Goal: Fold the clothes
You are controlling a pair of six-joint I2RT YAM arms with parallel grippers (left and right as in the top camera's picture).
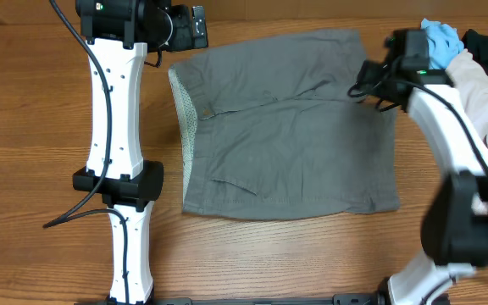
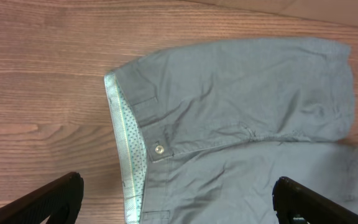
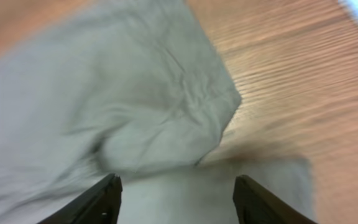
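Noting medium-gray cotton shorts [image 1: 286, 127] lying flat on wooden table [image 1: 24, 127], waistband leftward. Seeing left gripper [image 2: 176, 194] spread wide over waistband, right gripper [image 3: 176, 193] parted above leg hem, both holding nothing. Judging folding barely begun.

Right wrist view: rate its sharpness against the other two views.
Right wrist: motion-blurred, gray shorts and wood table grain smeared; left wrist: sharp, fly button and speckled waistband lining crisp; overhead: evenly lit, shorts in focus, no glare.
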